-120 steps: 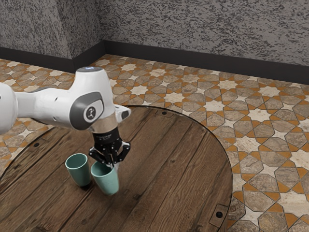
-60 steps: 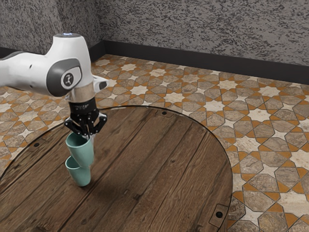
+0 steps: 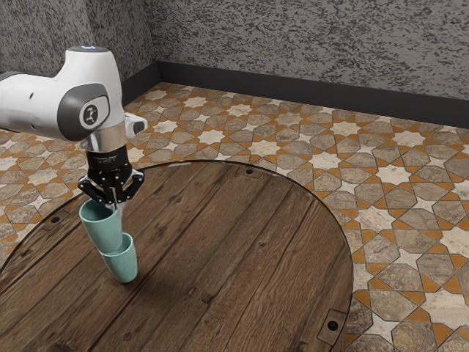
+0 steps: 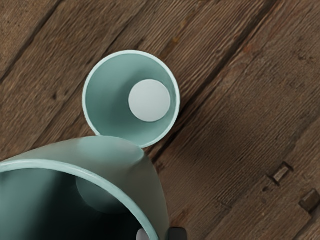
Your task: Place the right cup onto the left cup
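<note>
From where I stand, the white arm [image 3: 69,99] comes in from the exterior view's left, and its black claw [image 3: 113,200] points down over the round wooden table [image 3: 242,257]. The claw is pinching one green cup, the held cup [image 3: 101,229], by the wall near its rim, with one finger [image 4: 142,234] inside the cup and the other outside. The held cup is up off the wood, about upright, its mouth open to the ceiling.

Just below is the other green cup, the standing cup [image 3: 122,265], upright on the planks. The two aren't lined up: the held cup sits off toward the exterior view's left, and its lower end overlaps just the left part of the standing cup's rim. I can't tell whether they touch there. In the wrist view, most of the standing cup's mouth lies beside the held cup, and I can see down to its pale round bottom. Beyond the table there's a patterned tile floor [image 3: 403,172] and a mottled grey wall [image 3: 308,44].
</note>
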Action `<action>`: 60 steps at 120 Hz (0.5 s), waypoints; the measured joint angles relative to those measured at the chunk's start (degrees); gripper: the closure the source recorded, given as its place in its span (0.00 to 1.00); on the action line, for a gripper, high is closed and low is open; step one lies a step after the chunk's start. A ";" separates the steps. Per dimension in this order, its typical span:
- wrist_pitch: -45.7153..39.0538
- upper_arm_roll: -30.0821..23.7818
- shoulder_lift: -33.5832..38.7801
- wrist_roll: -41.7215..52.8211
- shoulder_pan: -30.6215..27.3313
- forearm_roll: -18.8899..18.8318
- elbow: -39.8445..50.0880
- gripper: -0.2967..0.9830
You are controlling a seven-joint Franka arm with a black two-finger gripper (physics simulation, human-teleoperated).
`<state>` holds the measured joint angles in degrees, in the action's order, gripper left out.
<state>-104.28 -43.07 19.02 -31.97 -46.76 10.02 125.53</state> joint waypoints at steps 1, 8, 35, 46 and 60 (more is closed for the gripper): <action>0.00 0.00 -0.05 0.00 -0.04 0.00 0.00 0.85; -0.01 0.00 -0.33 0.02 -0.17 -0.10 -0.03 0.85; -0.38 0.71 -2.07 0.08 -0.06 -1.32 -0.43 0.85; -0.63 0.84 -3.78 0.07 0.02 -2.42 -1.23 0.85; -1.20 0.88 -6.17 0.04 0.04 -3.88 -2.24 0.85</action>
<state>-105.48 -42.20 12.85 -31.93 -46.72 6.14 123.29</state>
